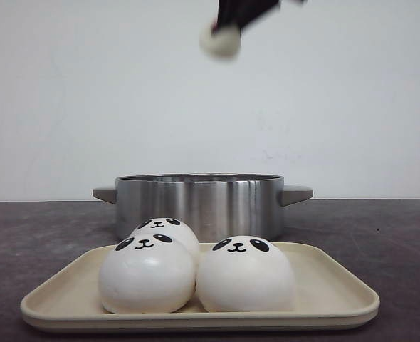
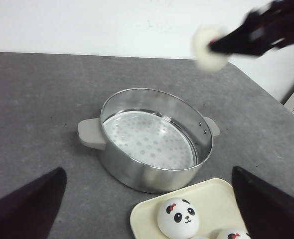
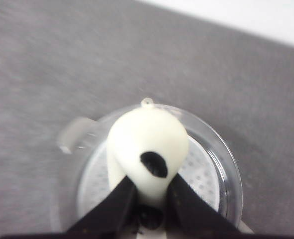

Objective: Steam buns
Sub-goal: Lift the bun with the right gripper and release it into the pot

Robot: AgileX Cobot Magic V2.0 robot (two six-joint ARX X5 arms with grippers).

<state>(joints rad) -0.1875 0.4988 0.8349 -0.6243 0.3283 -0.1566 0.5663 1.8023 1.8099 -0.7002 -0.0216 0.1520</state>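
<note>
Right wrist view showed the right gripper (image 3: 149,191) pinched on a squashed bun (image 3: 147,147) high above the steamer pot (image 3: 221,164). Three buns (image 1: 196,274) sat on the tray (image 1: 338,292) at 6 o'clock of the pot. Left gripper (image 2: 147,209) apart. Thin grip could slip, dropping it outside the pot

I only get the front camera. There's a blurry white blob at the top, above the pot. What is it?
Observer: A bun, squeezed in the right claw. The right wrist view shows a black eye patch on it.
Visitor: Is anything inside the pot?
Observer: No. The left wrist view looks down into the pot and shows only a bare perforated steamer plate.
Visitor: What about the other claw?
Observer: The left claw is open and holds nothing; its fingers stand wide apart.
</note>
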